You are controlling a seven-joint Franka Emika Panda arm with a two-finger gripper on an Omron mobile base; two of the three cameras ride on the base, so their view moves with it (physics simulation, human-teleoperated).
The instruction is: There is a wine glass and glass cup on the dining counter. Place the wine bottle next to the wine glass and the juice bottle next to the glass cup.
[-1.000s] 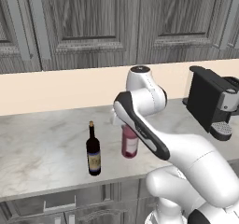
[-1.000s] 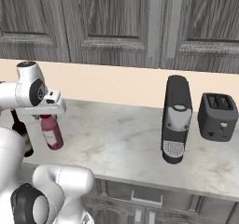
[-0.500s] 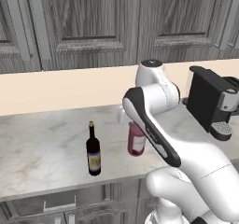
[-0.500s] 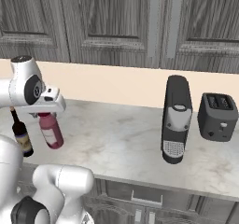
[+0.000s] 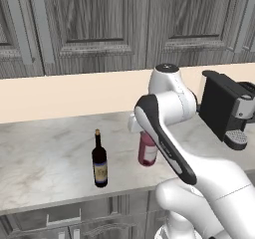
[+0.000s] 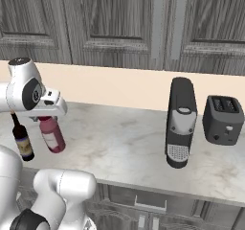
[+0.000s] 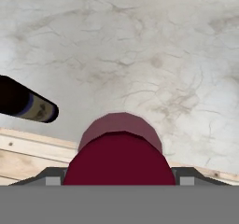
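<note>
A: Quick check, where's your gripper [image 6: 47, 118]?
B: Right on top of the juice bottle [image 6: 52, 133]. In the hand view the dark red cap [image 7: 120, 158] sits between the two fingertips [image 7: 186, 174], one on each side.
A: Holding it?
B: Looks like it. The jaws are partway closed around the cap end, and the bottle hangs tilted under the hand in the right base view, its base low over the marbled countertop [image 6: 124, 145]. Can't tell whether the base touches the stone.
A: Wine bottle?
B: The wine bottle [image 5: 99, 160] stands upright just beside the gripped bottle, apart from it, toward the counter's front edge. In the hand view it pokes in from the left, near the cap.
A: Anything else near your hand?
B: A black coffee machine [image 6: 181, 121] stands well off to the other side, with a dark toaster [image 6: 222, 120] just beyond it. Grey wood cabinets [image 6: 119, 25] hang above the beige backsplash.
</note>
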